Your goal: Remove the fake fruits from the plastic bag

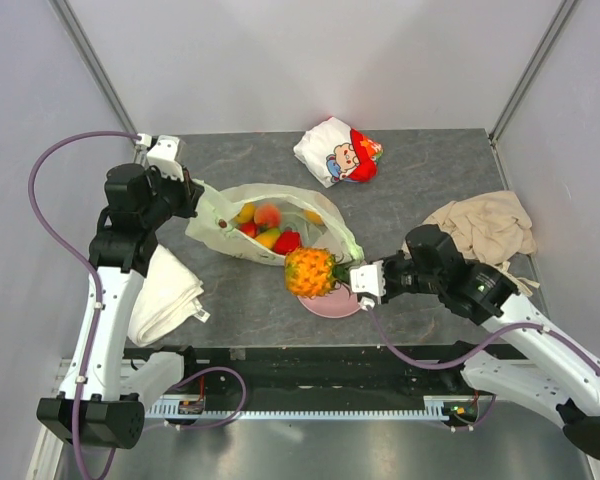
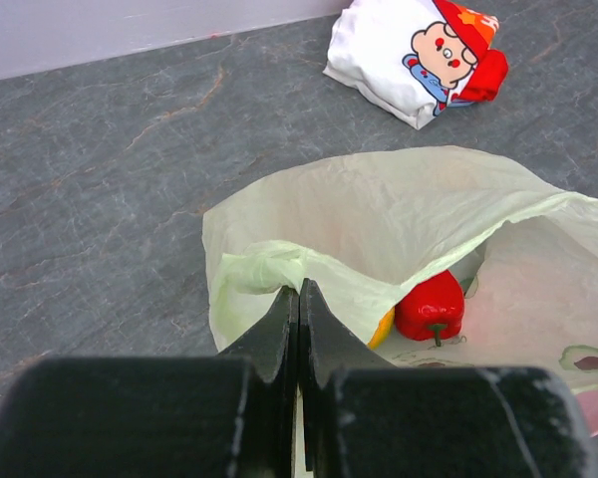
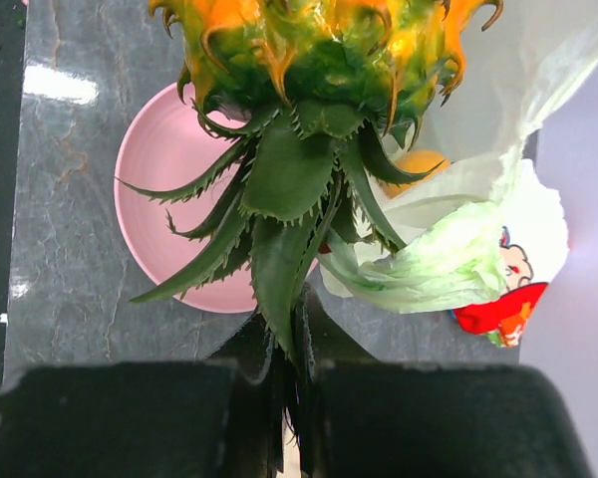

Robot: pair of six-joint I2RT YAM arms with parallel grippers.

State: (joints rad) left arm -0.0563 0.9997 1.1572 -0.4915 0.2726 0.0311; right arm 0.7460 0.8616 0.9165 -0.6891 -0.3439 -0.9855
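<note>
The pale-green plastic bag (image 1: pixel 310 200) lies open on the table, with several fake fruits (image 1: pixel 268 215) inside; a red pepper piece (image 2: pixel 431 305) shows in the left wrist view. My left gripper (image 1: pixel 194 197) is shut on the bag's left edge (image 2: pixel 269 267). My right gripper (image 1: pixel 352 277) is shut on the green crown (image 3: pixel 284 229) of the pineapple (image 1: pixel 310 272) and holds it over the pink plate (image 1: pixel 338 304), just outside the bag's mouth.
A white-and-red cartoon pouch (image 1: pixel 337 151) lies at the back. A beige cloth (image 1: pixel 485 226) lies at the right, beside my right arm. A folded white towel (image 1: pixel 165 296) lies at the left, near my left arm.
</note>
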